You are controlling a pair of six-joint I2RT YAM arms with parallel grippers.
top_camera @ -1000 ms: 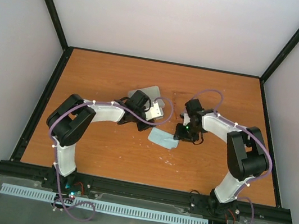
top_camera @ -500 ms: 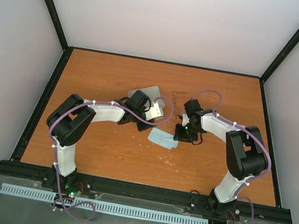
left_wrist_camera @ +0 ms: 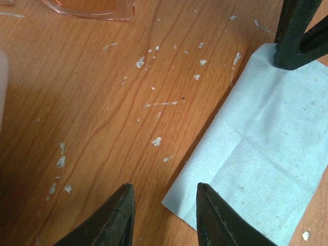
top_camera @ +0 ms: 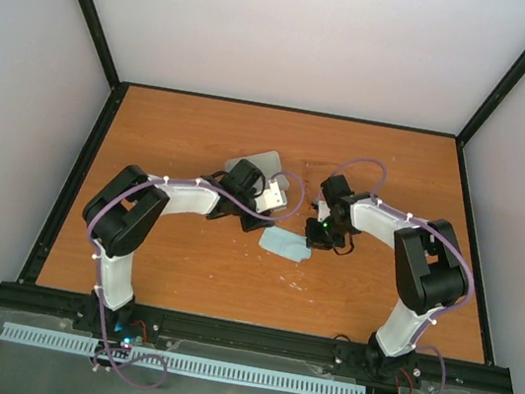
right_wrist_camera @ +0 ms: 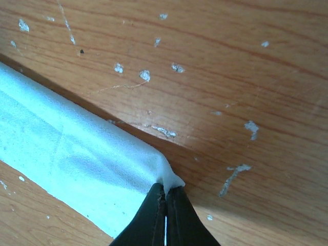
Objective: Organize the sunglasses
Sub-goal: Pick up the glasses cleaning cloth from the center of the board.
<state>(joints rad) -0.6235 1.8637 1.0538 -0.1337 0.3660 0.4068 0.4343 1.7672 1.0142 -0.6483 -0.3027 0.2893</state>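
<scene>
Early going: sunglasses (left_wrist_camera: 95,7) not yet cased.
The right pincer (right_wrist_camera: 165,205) pinches a corner of the blue cloth (right_wrist_camera: 66,154). The left pincer (left_wrist_camera: 164,218) hangs parted, empty. The glasses lie on the bare surface (left_wrist_camera: 92,128), outside the case (top_camera: 255,166).

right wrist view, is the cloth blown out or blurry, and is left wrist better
Right wrist view: the light-blue square cloth glares pale, texture soft; a dark shadow lines its lifted edge on the orange wooden table. Left wrist view: even light, grain and cloth crease sharp, a pale blur at the left edge.
</scene>
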